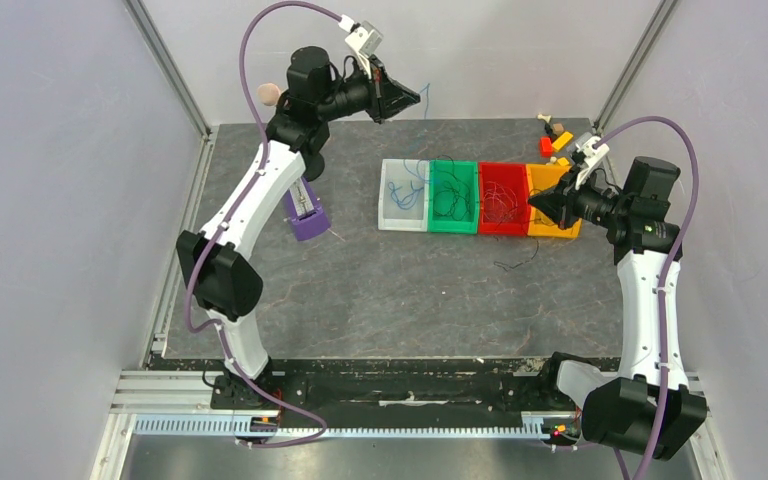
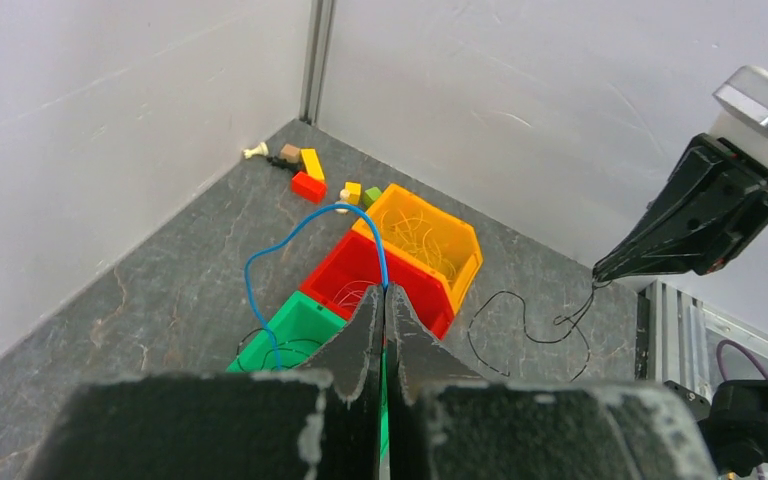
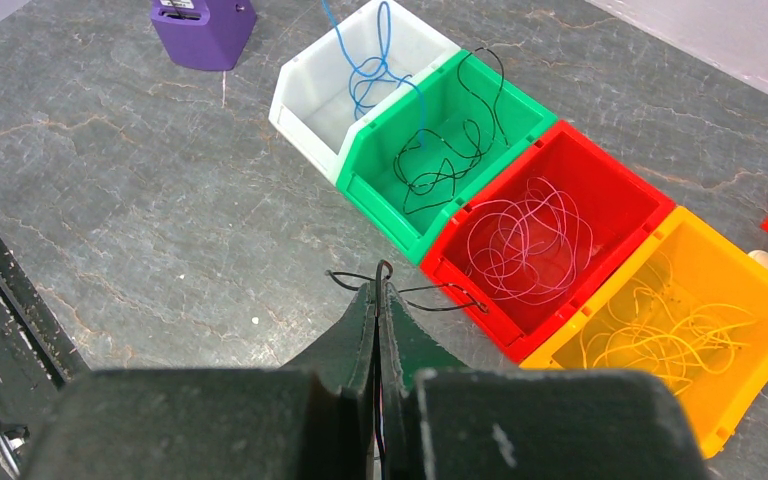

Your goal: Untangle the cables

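Note:
My left gripper [image 1: 418,100] is raised at the back, shut on a thin blue cable [image 2: 260,250]. That cable arcs from the fingertips down into the white bin [image 3: 305,95], where it lies coiled [image 3: 370,75]. Over the red and orange bins, my right gripper [image 3: 380,288] is shut on a black cable [image 3: 430,295]. The black cable hangs from the tips, and its loose loop [image 1: 520,260] trails to the table. More black cables [image 3: 440,160] lie in the green bin [image 3: 380,195]. Pink-red ones [image 3: 525,240] fill the red bin, and yellow ones [image 3: 660,340] the orange bin [image 3: 610,400].
The four bins stand in a row at mid-table. A purple block [image 1: 308,218] sits to their left near the left arm. Small toy pieces [image 1: 555,135] lie in the back right corner. Walls close in the back and both sides.

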